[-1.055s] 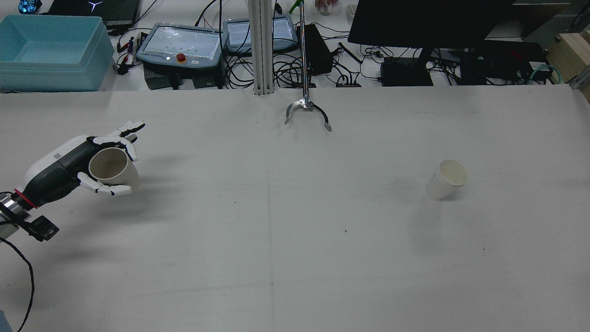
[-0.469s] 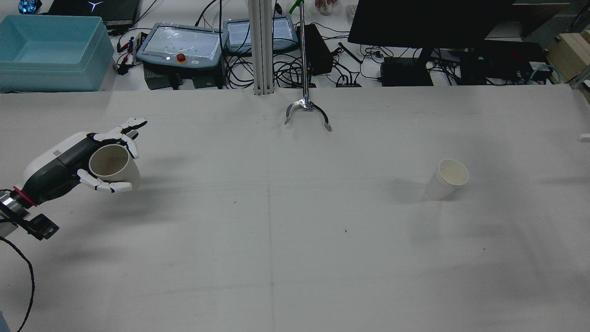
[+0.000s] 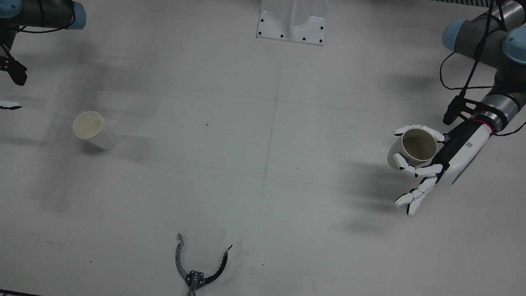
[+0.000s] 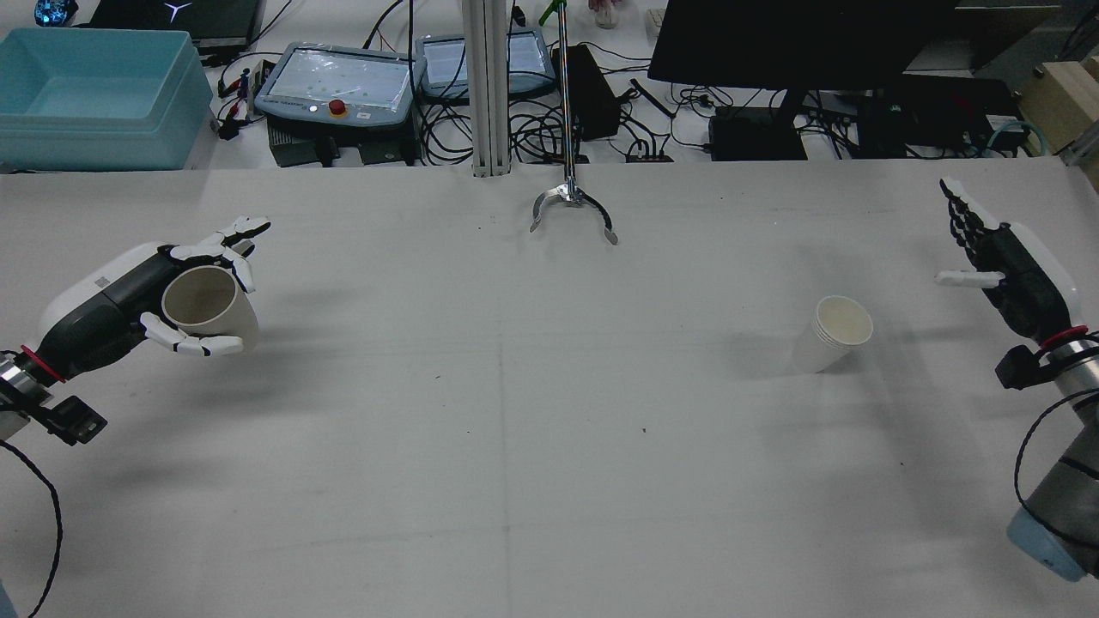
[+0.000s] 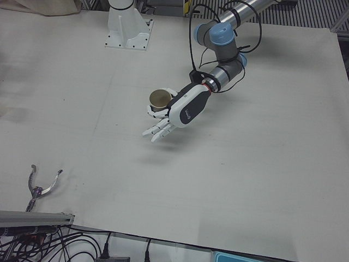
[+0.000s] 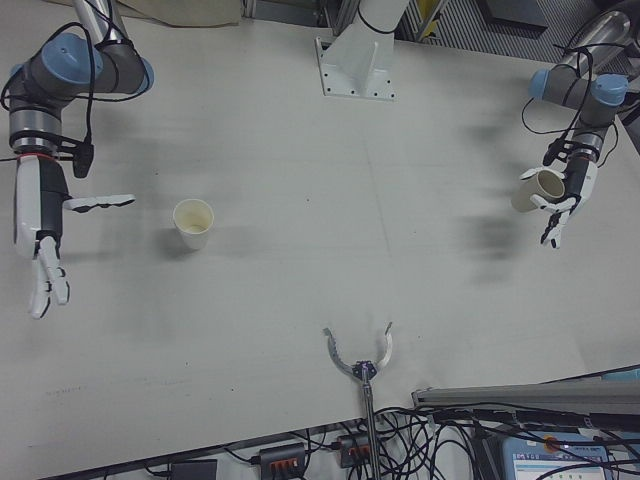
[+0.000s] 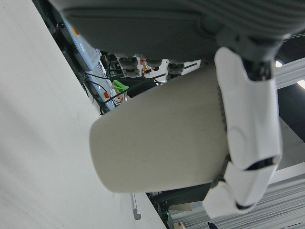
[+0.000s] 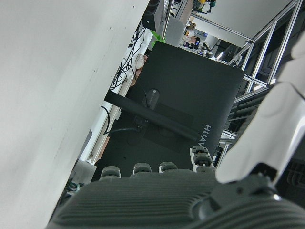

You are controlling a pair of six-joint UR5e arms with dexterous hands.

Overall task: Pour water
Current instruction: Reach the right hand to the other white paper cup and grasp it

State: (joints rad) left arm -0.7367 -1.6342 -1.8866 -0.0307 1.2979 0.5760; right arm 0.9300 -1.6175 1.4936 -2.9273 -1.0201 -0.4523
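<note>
A paper cup (image 4: 206,307) is held clear of the table (image 4: 515,412), wrapped by the left robot hand (image 4: 129,300). The right robot hand (image 4: 1004,266) is spread wide and empty, with the cup stack (image 4: 831,333) standing near its palm side. No pouring is judged done yet; carrying across and tilting remain.

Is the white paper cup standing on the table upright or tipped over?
Upright. The white paper cup stands on its base on the table, its round mouth facing up in the rear, front and right-front views, untouched by the open right hand.

Matt paper cups (image 4: 209,308) (image 4: 834,333), glossy white plastic fingers (image 4: 193,345) on the left hand (image 4: 129,305), shiny metal tongs (image 4: 571,210), matt white desk (image 4: 549,481).
</note>
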